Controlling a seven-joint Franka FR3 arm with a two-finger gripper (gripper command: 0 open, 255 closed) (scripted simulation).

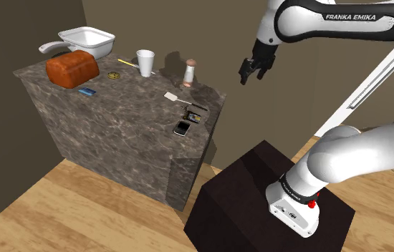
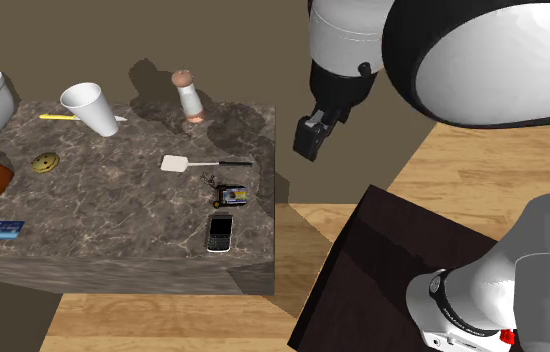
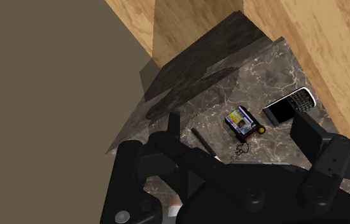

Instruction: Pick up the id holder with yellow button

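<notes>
The black gripper (image 1: 254, 70) is held in the air at the upper right of the shoulder view, off the edge of the marble counter (image 1: 117, 122) and well apart from everything on it. Its fingers (image 3: 310, 135) are spread, and nothing is held between them. The id holder (image 1: 194, 117) is laid flat near the counter's right-hand corner, at the middle of the shoulder view. In the wrist view a yellow button is seen at one of its corners. A black phone (image 1: 182, 128) is placed just beside the holder, nearer the front edge. A white spatula (image 1: 173, 96) is set behind the holder. A shaker (image 1: 189, 73) and a white cup (image 1: 145, 63) are stood further back, towards the upper centre.
</notes>
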